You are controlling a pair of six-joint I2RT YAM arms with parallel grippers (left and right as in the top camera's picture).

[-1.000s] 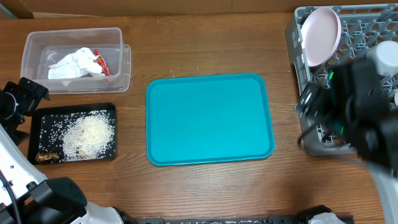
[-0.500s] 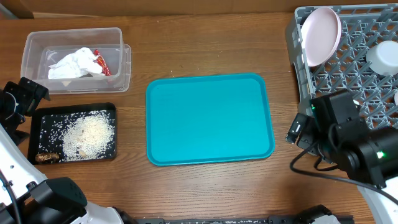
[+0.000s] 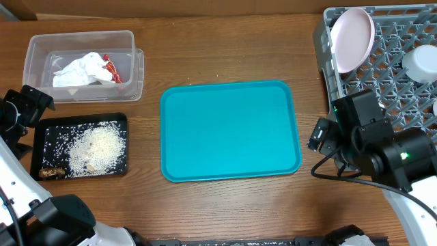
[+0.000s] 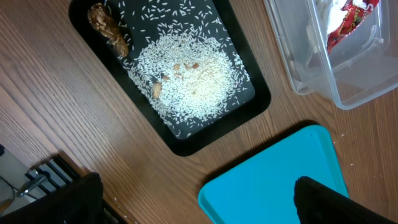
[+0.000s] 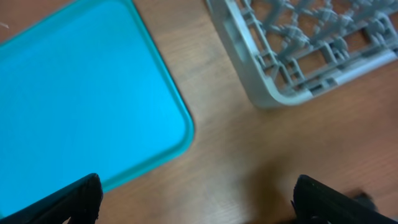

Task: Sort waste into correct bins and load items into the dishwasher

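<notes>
The clear tub (image 3: 82,65) at the back left holds a crumpled white napkin (image 3: 80,70) and a red-and-white wrapper (image 3: 110,69). In front of it the black tray (image 3: 48,130) carries white rice (image 4: 186,81) and a brown scrap (image 4: 107,28). The grey dish rack (image 3: 382,82) at the right holds a pink plate (image 3: 351,37) and a white cup (image 3: 420,63). My right gripper (image 5: 199,199) hangs open and empty over bare wood between the rack's corner (image 5: 273,93) and the teal tray. My left gripper (image 4: 196,205) is open and empty, high beside the black tray.
A flat teal tray (image 3: 229,130) lies bare in the middle of the wooden table. The right arm (image 3: 369,140) covers the rack's front left corner. The left arm (image 3: 20,109) stands at the table's left edge.
The right arm has drawn back from over the rack, toward the front and left, and now hangs beside the rack's corner. The left arm has not moved.
</notes>
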